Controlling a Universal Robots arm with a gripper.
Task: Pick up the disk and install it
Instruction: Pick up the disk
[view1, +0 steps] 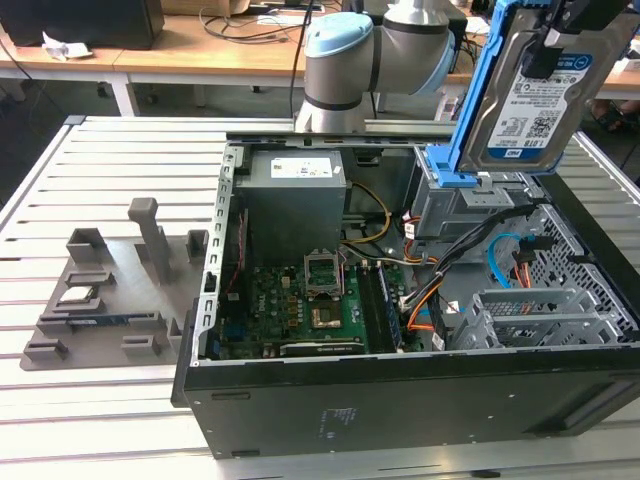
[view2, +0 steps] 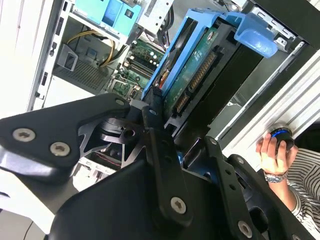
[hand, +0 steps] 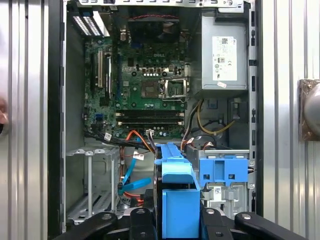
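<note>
Disk, a flat silver metal hard drive with a white-and-blue label and a blue plastic frame round its edges (view1: 530, 95), hangs on edge above the open black computer case (view1: 400, 385). It is over the corner of that case where a grey metal drive bay with a blue plastic bracket (view1: 455, 170) sits. Whether its lower edge touches the bracket cannot be told. The black claw (view1: 550, 50) is clamped on the disk's upper end, and in the second wrist view its fingers (view2: 159, 150) press on the frame from both sides. The step in hand looks like bringing the disk to its bay inside the case. Doing it well probably means keeping the frame square to the bay's rails and travelling slowly and straight. A drive held by one end could swing or slip if jolted. The orange and blue cables (view1: 505, 265) lie inside the case just beside the bay and could snag the frame, so the path should stay clear of them. A person's hand (view2: 275, 152) rests at the edge of the slatted metal surface (view1: 100, 420) beside the case, which calls for extra care.
</note>
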